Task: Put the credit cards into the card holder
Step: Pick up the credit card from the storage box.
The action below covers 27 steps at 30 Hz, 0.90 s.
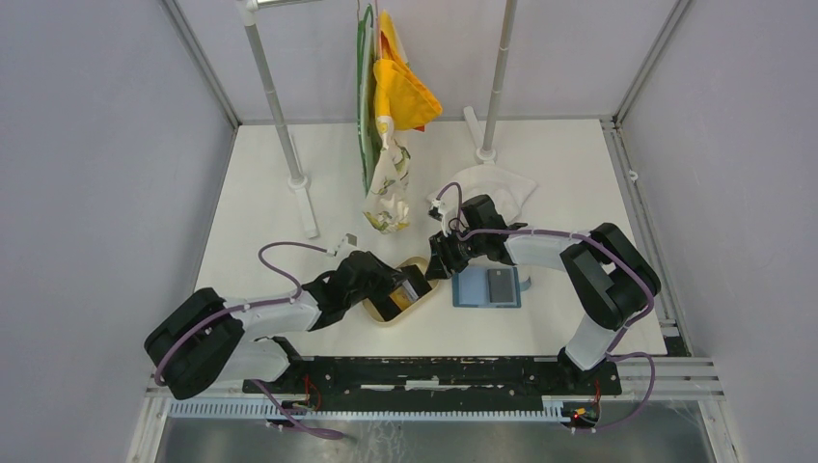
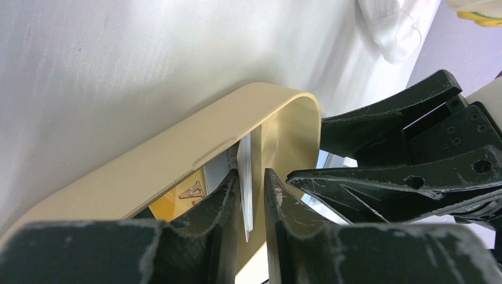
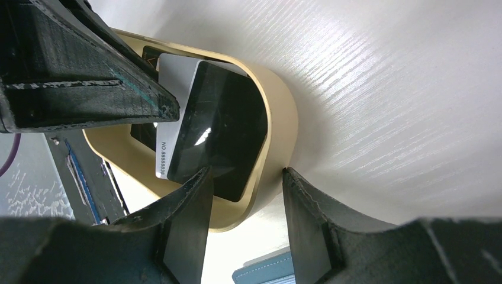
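The left hand (image 2: 253,177) is reaching in from 8 o'clock, its fingers closing on a credit card (image 3: 222,127) that the left wrist view is showing edge-on between them. The card is sitting tilted inside the tan oval tray (image 2: 177,148), at the tray's 2 o'clock end. Its glossy black face is showing in the right wrist view, with a pale numbered strip along one side.

The right hand (image 1: 441,258) is crowding that same end of the tray from 3 o'clock. Its fingers are spread apart and gripping nothing. One is hanging inside the tray just beside the card's corner and the other is outside, so the tray's curved end wall is standing between them. The two hands are nearly touching there, and the tray wall is boxing the card in on that side.

The card holder (image 1: 470,291) is lying flat on the tabletop (image 1: 289,203) just beside the tray at 3 o'clock. The other credit card (image 1: 500,285) is resting on its face.

A crumpled white cloth (image 1: 502,188) is lying at 1 o'clock, beyond the right wrist. Patterned and yellow fabrics (image 1: 391,106) are hanging at 12 o'clock between two rack posts (image 1: 280,106).
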Motion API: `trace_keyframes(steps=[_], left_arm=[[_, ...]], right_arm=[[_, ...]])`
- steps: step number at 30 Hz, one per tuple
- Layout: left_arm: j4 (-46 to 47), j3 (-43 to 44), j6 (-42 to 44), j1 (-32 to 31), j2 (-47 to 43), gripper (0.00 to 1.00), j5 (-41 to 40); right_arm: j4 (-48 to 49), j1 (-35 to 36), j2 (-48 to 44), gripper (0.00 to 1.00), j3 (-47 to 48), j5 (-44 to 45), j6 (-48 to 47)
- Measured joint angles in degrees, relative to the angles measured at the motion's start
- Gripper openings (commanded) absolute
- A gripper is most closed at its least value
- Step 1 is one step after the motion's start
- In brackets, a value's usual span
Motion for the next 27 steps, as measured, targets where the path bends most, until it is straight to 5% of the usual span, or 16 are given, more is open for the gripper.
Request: trace_keyframes(steps=[12, 27], left_arm=[[-2.97, 0.0, 0.0, 0.0, -2.47, 0.03, -1.18], [-10.71, 1.97, 2.16, 0.02, -4.83, 0.02, -1.36]], right_arm=[[-0.09, 0.0, 0.0, 0.53, 0.02, 0.02, -0.04], [-2.97, 0.0, 0.0, 0.57, 1.7, -0.98, -2.78]])
